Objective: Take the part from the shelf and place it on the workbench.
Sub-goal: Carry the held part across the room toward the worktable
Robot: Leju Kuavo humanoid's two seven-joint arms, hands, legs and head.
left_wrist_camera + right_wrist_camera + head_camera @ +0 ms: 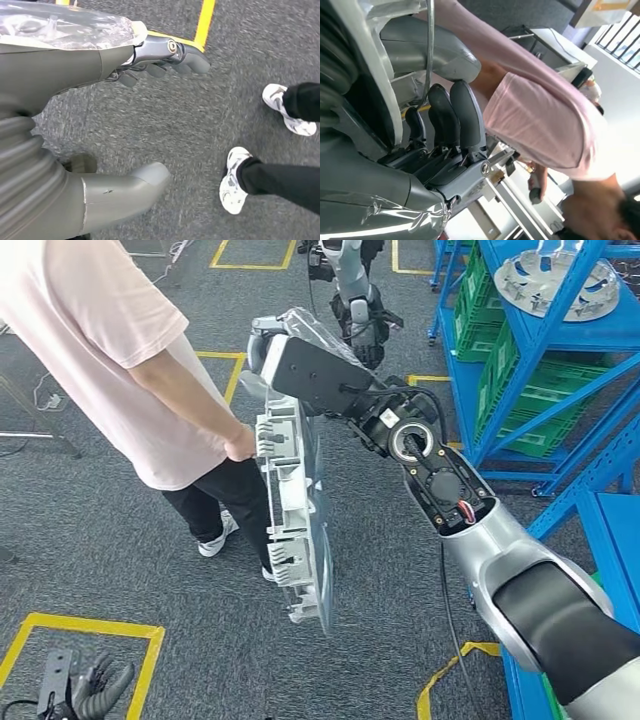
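Grey carpet floor [90,550] with yellow tape lines. Nearest, left hand [94,690] hangs low, fingers [166,62] apart, holding nothing. Right hand [283,355] grips the part [298,510] by its top edge, part hanging upright in mid-air. Step looks like carry: part off the shelf, bench not visible, so next needs a turn toward it. Person [128,370] behind the part stands in the way; blue shelf [528,360] beyond at right.

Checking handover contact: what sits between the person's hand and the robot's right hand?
In the head view, the grey part hangs between them: the right hand grips its top edge, and the person's hand hangs behind its edge. Nothing else lies in that stretch.
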